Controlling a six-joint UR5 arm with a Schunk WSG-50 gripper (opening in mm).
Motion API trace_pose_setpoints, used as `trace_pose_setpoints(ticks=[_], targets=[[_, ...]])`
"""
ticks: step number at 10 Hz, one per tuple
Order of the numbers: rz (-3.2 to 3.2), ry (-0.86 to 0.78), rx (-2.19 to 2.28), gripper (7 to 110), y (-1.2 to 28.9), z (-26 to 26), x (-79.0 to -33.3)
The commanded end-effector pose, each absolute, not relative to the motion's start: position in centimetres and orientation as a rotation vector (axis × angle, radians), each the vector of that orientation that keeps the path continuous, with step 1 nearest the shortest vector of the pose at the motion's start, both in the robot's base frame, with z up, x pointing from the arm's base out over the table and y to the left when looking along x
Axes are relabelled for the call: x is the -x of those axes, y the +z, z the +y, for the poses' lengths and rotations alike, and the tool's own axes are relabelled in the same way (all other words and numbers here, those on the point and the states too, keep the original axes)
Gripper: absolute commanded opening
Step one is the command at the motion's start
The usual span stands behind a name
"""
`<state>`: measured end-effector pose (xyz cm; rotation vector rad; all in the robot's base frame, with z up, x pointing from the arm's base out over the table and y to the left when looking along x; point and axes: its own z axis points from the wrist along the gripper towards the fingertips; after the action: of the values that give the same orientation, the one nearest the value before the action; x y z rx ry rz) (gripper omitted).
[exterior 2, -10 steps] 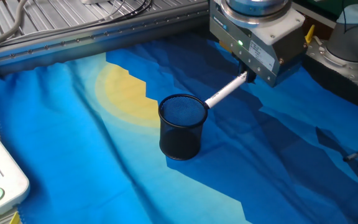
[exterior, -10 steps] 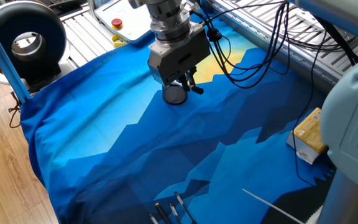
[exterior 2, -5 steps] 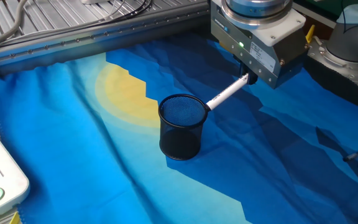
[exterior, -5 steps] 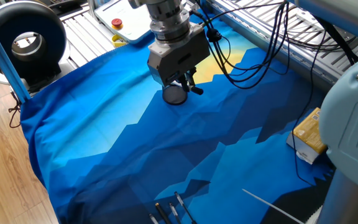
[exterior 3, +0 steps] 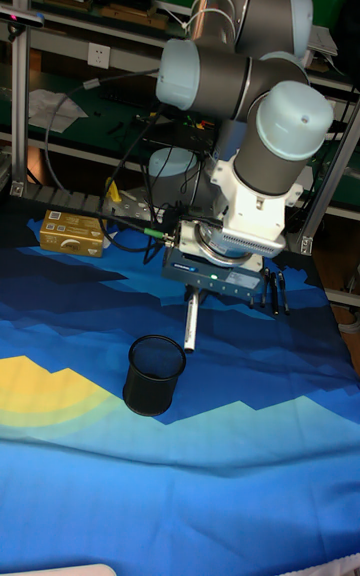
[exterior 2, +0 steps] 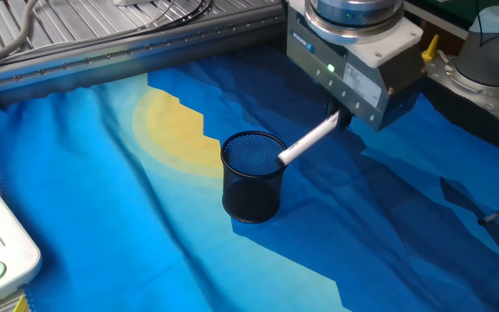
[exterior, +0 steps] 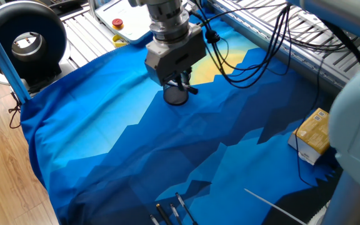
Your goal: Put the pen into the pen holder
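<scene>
The pen holder (exterior 2: 254,178) is a black mesh cup standing upright on the blue cloth, also seen as the pen holder (exterior 3: 155,374) and partly hidden under the arm as the pen holder (exterior: 175,95). My gripper (exterior 2: 340,118) hangs just beside and above it, shut on the upper end of the pen (exterior 2: 307,140). This white pen slants down, and its free tip sits over the cup's rim. In the tall fixed view the pen (exterior 3: 191,324) points down from the gripper (exterior 3: 193,298), just right of the cup's mouth.
A yellow box (exterior: 312,134) lies at the cloth's edge. Several dark pens (exterior: 170,212) and a thin white rod (exterior: 274,206) lie near the front edge. A black round unit (exterior: 24,40) stands off the table's corner. Cables (exterior: 255,56) trail behind the arm.
My gripper has shifted a little toward the pen holder with the pen in it. The pen's tip now reaches over the rim. The cup has not moved.
</scene>
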<state>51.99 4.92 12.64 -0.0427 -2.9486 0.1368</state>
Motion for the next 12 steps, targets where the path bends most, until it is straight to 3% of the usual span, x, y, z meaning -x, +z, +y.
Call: trace_pose_setpoints(ticks=[1, 12], targets=[[-3.092, 0.146, 0.024, 7, 12.4, 4.7, -55.6], [-3.031, 0.197, 0.02, 7, 13.6, 3.7, -54.0]])
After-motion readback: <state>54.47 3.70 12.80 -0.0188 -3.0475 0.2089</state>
